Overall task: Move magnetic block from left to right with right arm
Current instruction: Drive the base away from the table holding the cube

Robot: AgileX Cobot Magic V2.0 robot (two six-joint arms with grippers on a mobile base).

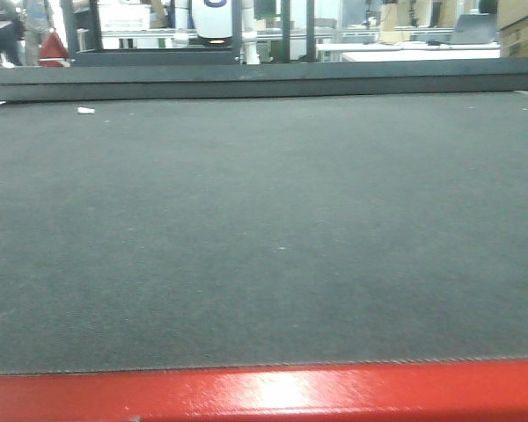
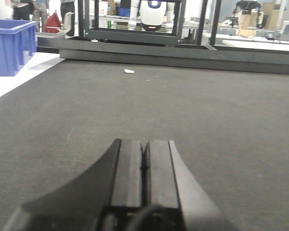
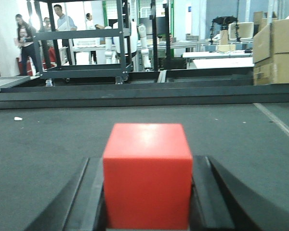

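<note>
Gripping the single magnetic block at lower centre, the right claw clamps it; the left claw has its fingers pressed together. Open tabletop stretches to its far edge.

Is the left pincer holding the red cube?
No, the left pincer is shut, jaws pressed together with nothing between them.

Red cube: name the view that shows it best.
Right wrist view: the cube fills the centre, between the right fingers. The left wrist view shows no cube. The front view shows only an unidentifiable red band along its bottom edge.
</note>
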